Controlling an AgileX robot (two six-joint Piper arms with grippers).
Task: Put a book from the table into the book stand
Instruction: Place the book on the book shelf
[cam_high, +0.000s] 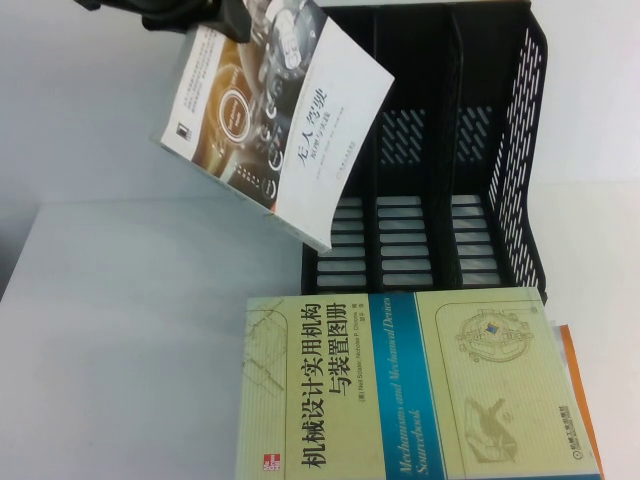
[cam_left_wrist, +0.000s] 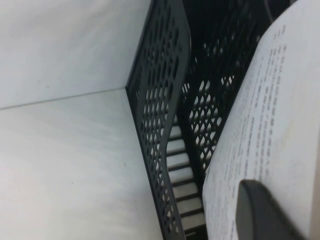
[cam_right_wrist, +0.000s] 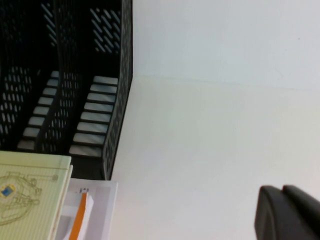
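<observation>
Holding one book (cam_high: 275, 130) aloft, the left gripper (cam_high: 195, 15) sits at the far left of the high view, its jaws narrowed on the book's upper edge. In the left wrist view a dark finger (cam_left_wrist: 265, 212) presses flat on the printed back cover. The book hangs tilted, clear of the table (cam_high: 120, 330), its lower corner over the leftmost slot of the book stand (cam_high: 500, 150).

Count, books: three. One held; one pale yellow-green book (cam_high: 400, 390) with a blue band lying flat just in front of the stand; one orange-edged book (cam_right_wrist: 82, 215) beneath it, only its edge showing.

Count, stands: one, black, three upright slots, all three showing bare slatted base.

Right gripper (cam_right_wrist: 287, 215): only a dark tip visible in its wrist view, above bare table to the right of the stand. Its jaws are together.
</observation>
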